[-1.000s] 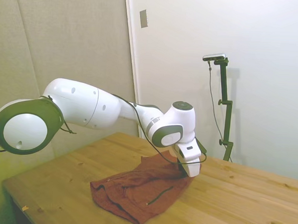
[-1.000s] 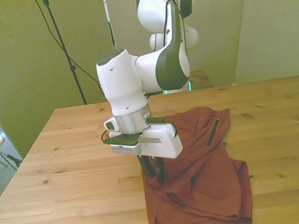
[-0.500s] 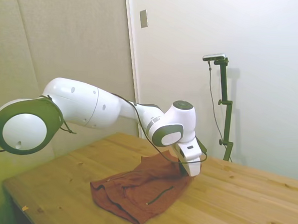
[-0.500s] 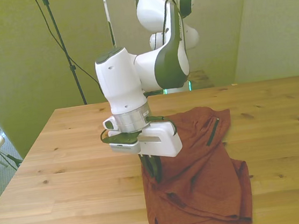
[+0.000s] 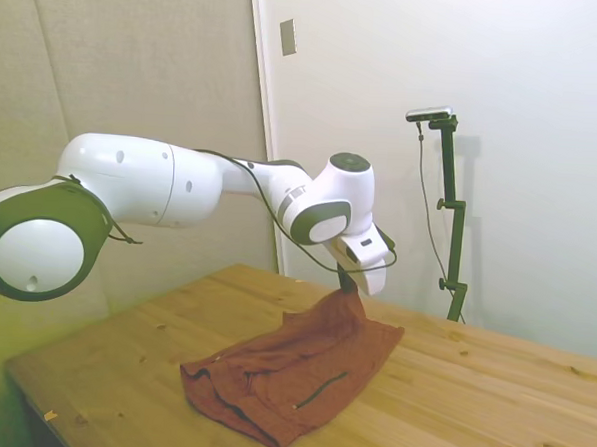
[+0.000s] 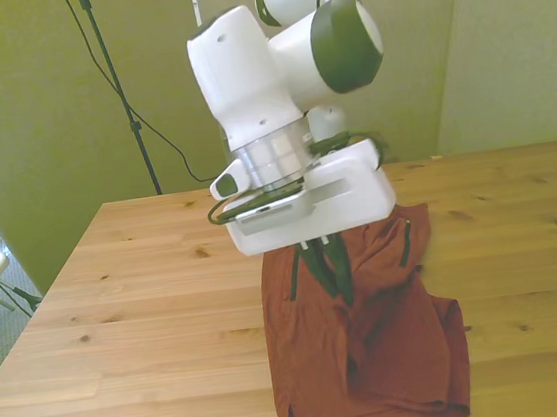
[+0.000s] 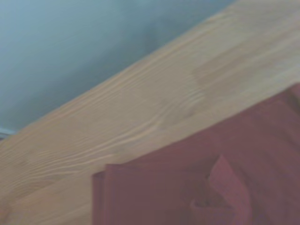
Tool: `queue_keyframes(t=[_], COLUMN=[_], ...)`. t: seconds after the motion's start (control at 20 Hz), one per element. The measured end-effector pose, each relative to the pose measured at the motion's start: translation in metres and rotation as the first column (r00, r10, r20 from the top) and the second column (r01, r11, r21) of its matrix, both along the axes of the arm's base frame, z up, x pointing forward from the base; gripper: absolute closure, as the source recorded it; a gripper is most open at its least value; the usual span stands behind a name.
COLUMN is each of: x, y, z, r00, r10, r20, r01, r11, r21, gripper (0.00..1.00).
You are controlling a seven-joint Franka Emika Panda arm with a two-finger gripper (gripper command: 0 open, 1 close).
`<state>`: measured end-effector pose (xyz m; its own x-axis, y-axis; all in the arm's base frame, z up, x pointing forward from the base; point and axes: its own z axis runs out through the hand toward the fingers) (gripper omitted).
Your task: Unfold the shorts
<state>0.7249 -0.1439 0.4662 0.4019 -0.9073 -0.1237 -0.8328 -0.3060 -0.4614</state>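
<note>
**Gripper pinching a lifted fold of the shorts**

The rust-red soft cloth shorts lie crumpled on the light wooden surface, toward the front view's right, one part pulled up into a peak. The white arm's two-finger gripper is above the surface, its dark fingers drawn together and clamped on that raised cloth.

You get soft even room light, a yellow-green cast in your front view, a faint shadow on the side view's wall, your wrist view blurred.
</note>
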Motion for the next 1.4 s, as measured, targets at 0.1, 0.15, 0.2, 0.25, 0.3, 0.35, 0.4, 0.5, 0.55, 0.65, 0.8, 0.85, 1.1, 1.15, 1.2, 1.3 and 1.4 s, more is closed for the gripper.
queue_keyframes(t=[0.1, 0.15, 0.2, 0.25, 0.3, 0.35, 0.4, 0.5, 0.55, 0.65, 0.8, 0.85, 1.1, 1.15, 1.2, 1.3, 1.4], x=[0.012, 0.018, 0.024, 0.03, 0.035, 0.039, 0.042, 0.047, 0.05, 0.056, 0.064, 0.066, 0.068, 0.069, 0.069, 0.07, 0.072], y=[0.021, 0.031, 0.038, 0.045, 0.051, 0.056, 0.062, 0.074, 0.081, 0.096, 0.115, 0.12, 0.14, 0.146, 0.151, 0.164, 0.173], z=[0.005, 0.005, 0.006, 0.006, 0.005, 0.005, 0.005, 0.006, 0.007, 0.009, 0.005, 0.003, -0.005, -0.007, -0.008, -0.014, -0.024], r00=[0.999, 0.998, 0.997, 0.995, 0.993, 0.99, 0.986, 0.978, 0.974, 0.97, 0.968, 0.966, 0.953, 0.951, 0.949, 0.943, 0.939], r10=[0.041, 0.058, 0.077, 0.097, 0.117, 0.138, 0.164, 0.205, 0.221, 0.237, 0.248, 0.252, 0.298, 0.305, 0.312, 0.327, 0.337], r20=[0.01, 0.012, 0.012, 0.007, 0.002, -0.005, -0.018, -0.04, -0.047, -0.051, -0.051, -0.05, -0.05, -0.05, -0.05, -0.056, -0.066], r01=[-0.041, -0.059, -0.078, -0.098, -0.117, -0.136, -0.16, -0.194, -0.207, -0.221, -0.232, -0.236, -0.277, -0.284, -0.29, -0.304, -0.312], r11=[0.999, 0.997, 0.995, 0.992, 0.989, 0.984, 0.976, 0.963, 0.958, 0.951, 0.949, 0.948, 0.928, 0.926, 0.924, 0.919, 0.917], r21=[0.022, 0.039, 0.056, 0.075, 0.093, 0.119, 0.148, 0.184, 0.198, 0.214, 0.215, 0.216, 0.249, 0.249, 0.25, 0.251, 0.25], gripper=[1.0, 1.0, 1.0, 1.0, 1.0, 1.0, 1.0, 1.0, 1.0, 1.0, 1.0, 1.0, 1.0, 1.0, 1.0, 0.0, 0.0])
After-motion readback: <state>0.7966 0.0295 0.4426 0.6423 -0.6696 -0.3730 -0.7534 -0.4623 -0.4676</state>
